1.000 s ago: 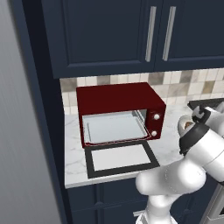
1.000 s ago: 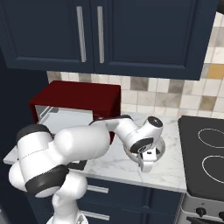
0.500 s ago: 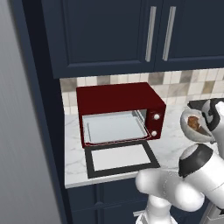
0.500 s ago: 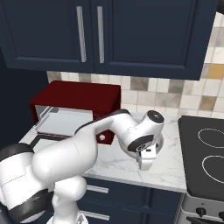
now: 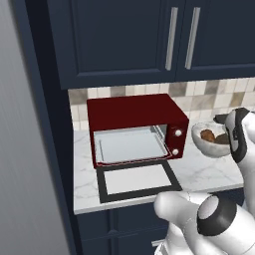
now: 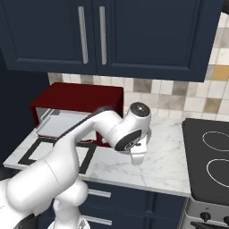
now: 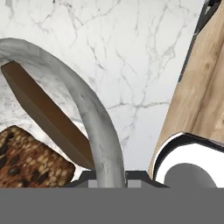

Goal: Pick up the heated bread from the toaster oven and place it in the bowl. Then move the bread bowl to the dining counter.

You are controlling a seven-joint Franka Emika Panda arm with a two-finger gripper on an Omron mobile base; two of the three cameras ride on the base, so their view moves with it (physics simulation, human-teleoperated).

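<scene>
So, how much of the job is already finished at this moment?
Done: the toaster oven stands open with a bare tray, and the heated bread lies in the bowl.

In hand: the gripper grips the bowl's rim and holds it off the marble.

Left: carrying the bowl to the dining counter and setting it down.

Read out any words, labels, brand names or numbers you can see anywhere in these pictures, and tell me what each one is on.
None: no readable text in any view.
The toaster oven shows two plain white knobs with no markings.
The bowl, the cabinet doors and the marble counter carry no lettering.
The stove knobs are too small to show any marks.
</scene>
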